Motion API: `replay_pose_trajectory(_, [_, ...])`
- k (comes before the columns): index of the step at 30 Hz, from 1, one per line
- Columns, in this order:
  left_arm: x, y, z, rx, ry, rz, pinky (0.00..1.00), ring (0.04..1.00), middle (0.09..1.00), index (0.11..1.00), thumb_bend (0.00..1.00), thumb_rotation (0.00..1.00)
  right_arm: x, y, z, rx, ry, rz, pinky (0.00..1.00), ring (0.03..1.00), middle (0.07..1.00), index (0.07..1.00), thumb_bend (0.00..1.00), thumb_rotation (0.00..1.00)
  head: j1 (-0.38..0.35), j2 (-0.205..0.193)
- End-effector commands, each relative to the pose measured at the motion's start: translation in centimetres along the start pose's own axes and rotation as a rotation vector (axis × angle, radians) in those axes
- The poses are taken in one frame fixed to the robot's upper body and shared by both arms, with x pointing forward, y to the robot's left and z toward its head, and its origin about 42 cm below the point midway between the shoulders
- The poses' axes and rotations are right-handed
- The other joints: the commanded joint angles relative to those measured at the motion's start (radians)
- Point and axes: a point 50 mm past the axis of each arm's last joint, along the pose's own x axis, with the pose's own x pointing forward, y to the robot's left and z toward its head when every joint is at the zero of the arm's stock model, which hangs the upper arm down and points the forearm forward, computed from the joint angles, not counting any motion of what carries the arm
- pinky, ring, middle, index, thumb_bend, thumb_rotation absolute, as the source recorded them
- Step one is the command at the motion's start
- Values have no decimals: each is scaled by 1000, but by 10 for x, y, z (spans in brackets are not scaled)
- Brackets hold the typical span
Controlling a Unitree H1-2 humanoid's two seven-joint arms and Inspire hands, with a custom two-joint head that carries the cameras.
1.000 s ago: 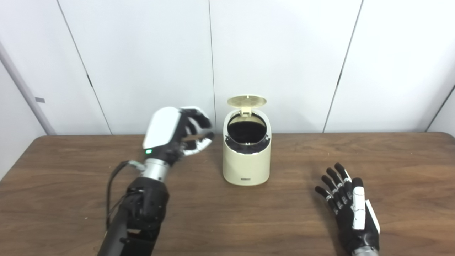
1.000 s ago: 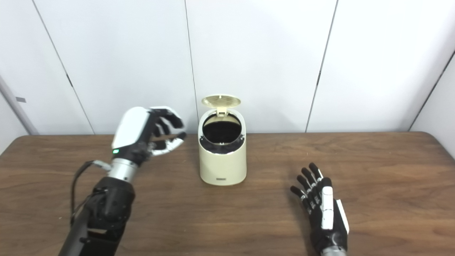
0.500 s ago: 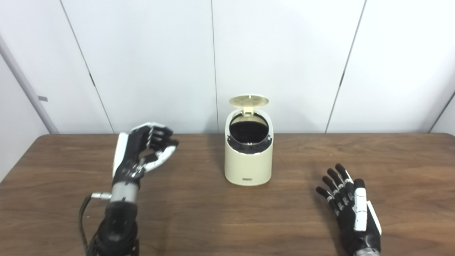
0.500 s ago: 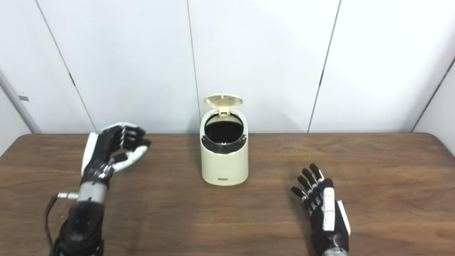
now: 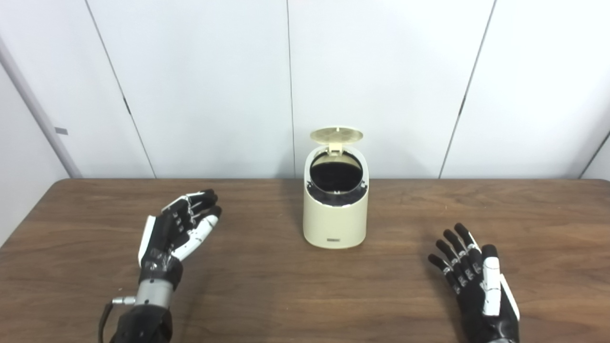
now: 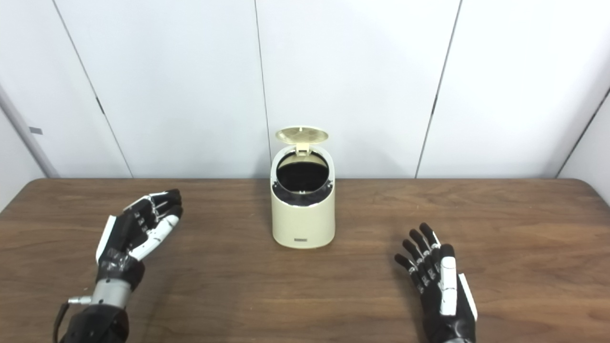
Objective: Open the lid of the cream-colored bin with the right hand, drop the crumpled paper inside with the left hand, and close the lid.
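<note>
1. White wall panels stand behind a brown wooden worktop (image 5: pixel 286 286).
2. Cream bin (image 5: pixel 335 216) stands at the centre back, its lid (image 5: pixel 336 135) raised upright.
3. Left hand (image 5: pixel 178 231) is empty, fingers close together.
4. Right hand (image 5: pixel 476 281) is empty, fingers spread.
5. Both hands sit well apart from the bin.

Looks like a lab or test room rather than anyone's home. The backdrop is just plain white wall panels (image 5: pixel 381 85) with thin dark seams running down them, no decor at all. A dark wood-grain table (image 5: pixel 286 295) sits pushed right up against them, and it carries only a small cream-colored bin (image 5: pixel 335 209). Two black-and-white robot hands, left hand (image 5: pixel 178 228) and right hand (image 5: pixel 476 281), rest over the table, which pretty much screams robotics setup.
</note>
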Motion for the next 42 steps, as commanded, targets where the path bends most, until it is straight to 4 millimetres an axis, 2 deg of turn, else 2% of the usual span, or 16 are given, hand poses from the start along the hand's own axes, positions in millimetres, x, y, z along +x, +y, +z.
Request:
replay_pose_trajectory(1, [1,2,14,-12,-61,-26,884,875,891,890,467,518,-9,-8,-13,8,97,-36,804,909,928,940,492,1000,1,2])
replay_pose_trajectory(4, [-5,3,13,-24,-44,-71,962,949,962,950,466,652,-9,-9,-12,6,97,-33,808,909,930,940,494,1000,4,8])
replay_pose_trajectory(6, [-9,4,12,-40,-28,-92,991,980,990,972,468,701,-9,-10,-11,8,97,-32,811,911,933,941,497,1000,7,10])
replay_pose_trajectory(11, [-19,8,10,-61,-9,-121,1000,1000,1000,1000,475,864,-8,-11,-11,12,99,-33,808,912,936,943,507,1000,6,17])
replay_pose_trajectory(17, [-33,14,3,-66,0,-85,1000,1000,1000,1000,432,975,-8,-12,-7,14,91,-37,808,912,930,937,498,1000,12,25])
replay_pose_trajectory(26, [-51,19,-12,-54,21,-28,1000,1000,1000,1000,418,1000,-8,-13,1,12,77,-21,823,928,938,940,475,1000,-5,38])
replay_pose_trajectory(31, [-57,18,-21,-46,18,1,1000,1000,1000,1000,445,938,-10,-14,6,-9,70,-15,814,924,934,934,479,1000,-23,47])
replay_pose_trajectory(42, [-63,21,-31,-46,21,31,1000,1000,996,991,484,923,-8,-15,21,-63,32,-3,910,937,945,929,509,1000,-72,83])
